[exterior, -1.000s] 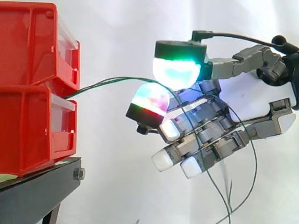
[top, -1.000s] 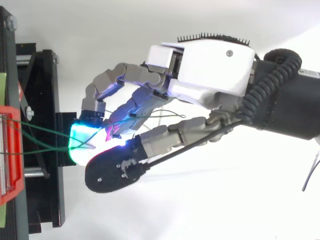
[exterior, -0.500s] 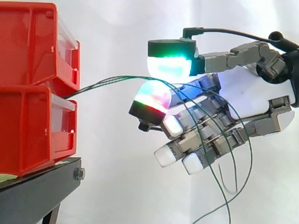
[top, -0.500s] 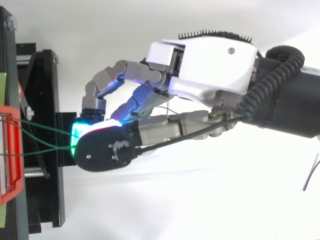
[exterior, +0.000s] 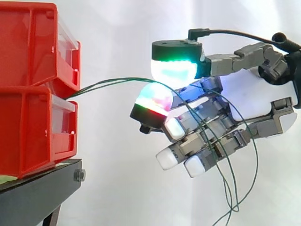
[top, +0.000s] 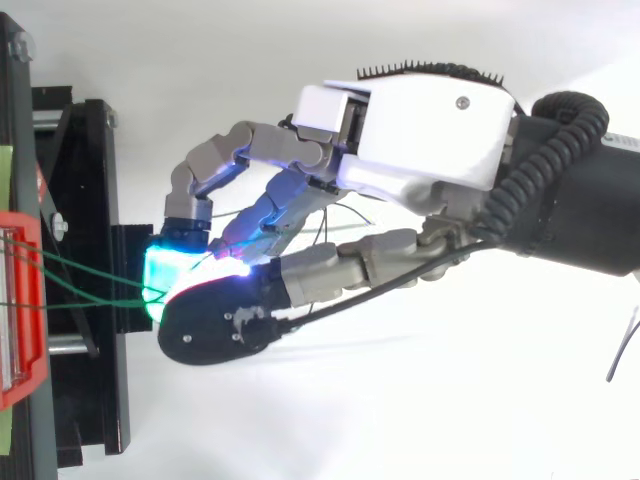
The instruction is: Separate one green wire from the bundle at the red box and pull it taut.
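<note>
Two red bins are stacked at the left, the upper on the lower; from above the red box sits at the left edge. A few thin green wires come out between the bins and run right, slightly slack, to my hand. There they pass between the green-glowing thumb pad above and a red-and-green fingertip below, which close on them. Past the pinch the strands drape over the other curled fingers and hang in loops. From above, the wires reach the hand at its glowing pads.
The bins rest on a black stand whose frame lies under the fingertips in the top view. A white curtain fills the background. Open air lies below and to the right of the hand.
The thumb pad swung forward over the fingertip, lifted, then came down closer onto the wires. The hanging loops behind the fingers shifted and swung lower. The bins stayed put.
</note>
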`<action>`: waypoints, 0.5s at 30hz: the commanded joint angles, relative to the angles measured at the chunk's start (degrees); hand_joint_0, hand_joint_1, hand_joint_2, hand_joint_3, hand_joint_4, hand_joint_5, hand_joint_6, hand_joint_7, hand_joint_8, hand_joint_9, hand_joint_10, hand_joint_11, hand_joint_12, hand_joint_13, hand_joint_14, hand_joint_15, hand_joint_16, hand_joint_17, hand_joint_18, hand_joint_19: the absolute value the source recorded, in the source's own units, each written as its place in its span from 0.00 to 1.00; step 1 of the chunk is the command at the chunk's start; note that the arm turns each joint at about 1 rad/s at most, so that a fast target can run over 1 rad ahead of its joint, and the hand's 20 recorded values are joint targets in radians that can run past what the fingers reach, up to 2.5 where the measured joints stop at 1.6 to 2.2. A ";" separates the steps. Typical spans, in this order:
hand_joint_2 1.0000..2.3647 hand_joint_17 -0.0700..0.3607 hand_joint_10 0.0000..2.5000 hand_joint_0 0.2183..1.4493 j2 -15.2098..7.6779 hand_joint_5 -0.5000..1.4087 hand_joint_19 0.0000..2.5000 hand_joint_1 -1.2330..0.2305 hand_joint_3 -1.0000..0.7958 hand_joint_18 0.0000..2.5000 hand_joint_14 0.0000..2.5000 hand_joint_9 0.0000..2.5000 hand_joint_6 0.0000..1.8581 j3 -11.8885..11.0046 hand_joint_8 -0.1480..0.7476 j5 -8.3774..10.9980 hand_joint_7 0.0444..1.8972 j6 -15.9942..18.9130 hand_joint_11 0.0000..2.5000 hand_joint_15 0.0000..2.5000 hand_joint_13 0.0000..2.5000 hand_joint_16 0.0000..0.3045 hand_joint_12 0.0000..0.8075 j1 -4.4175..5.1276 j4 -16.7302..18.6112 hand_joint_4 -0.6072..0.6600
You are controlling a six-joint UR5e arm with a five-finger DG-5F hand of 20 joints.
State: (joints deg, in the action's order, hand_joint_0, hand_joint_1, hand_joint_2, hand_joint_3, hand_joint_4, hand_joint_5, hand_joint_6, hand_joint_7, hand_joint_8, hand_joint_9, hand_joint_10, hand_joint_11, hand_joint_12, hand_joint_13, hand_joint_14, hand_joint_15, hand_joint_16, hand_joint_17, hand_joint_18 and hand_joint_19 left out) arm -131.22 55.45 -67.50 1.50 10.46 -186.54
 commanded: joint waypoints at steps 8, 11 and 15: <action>0.00 0.40 0.01 0.41 0.00 0.15 0.18 0.26 0.29 0.29 0.01 0.35 0.48 0.01 0.44 0.00 0.43 -0.01 0.26 0.15 0.31 0.15 0.41 0.00 -0.14 0.55; 0.00 0.40 0.01 0.40 0.00 0.16 0.18 0.26 0.28 0.29 0.01 0.35 0.47 0.09 0.44 0.00 0.46 -0.01 0.26 0.15 0.31 0.15 0.41 0.00 -0.23 0.55; 0.00 0.39 0.01 0.34 0.00 0.17 0.19 0.31 0.28 0.29 0.01 0.37 0.47 1.41 0.44 0.00 0.50 -0.09 0.26 0.15 0.31 0.15 0.40 -0.09 0.12 0.57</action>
State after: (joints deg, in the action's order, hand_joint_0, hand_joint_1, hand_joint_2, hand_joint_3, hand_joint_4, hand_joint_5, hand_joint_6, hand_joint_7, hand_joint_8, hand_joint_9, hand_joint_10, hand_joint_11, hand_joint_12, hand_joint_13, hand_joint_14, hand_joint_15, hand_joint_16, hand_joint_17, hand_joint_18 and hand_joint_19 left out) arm -131.23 56.02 -67.50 1.43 10.38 -186.62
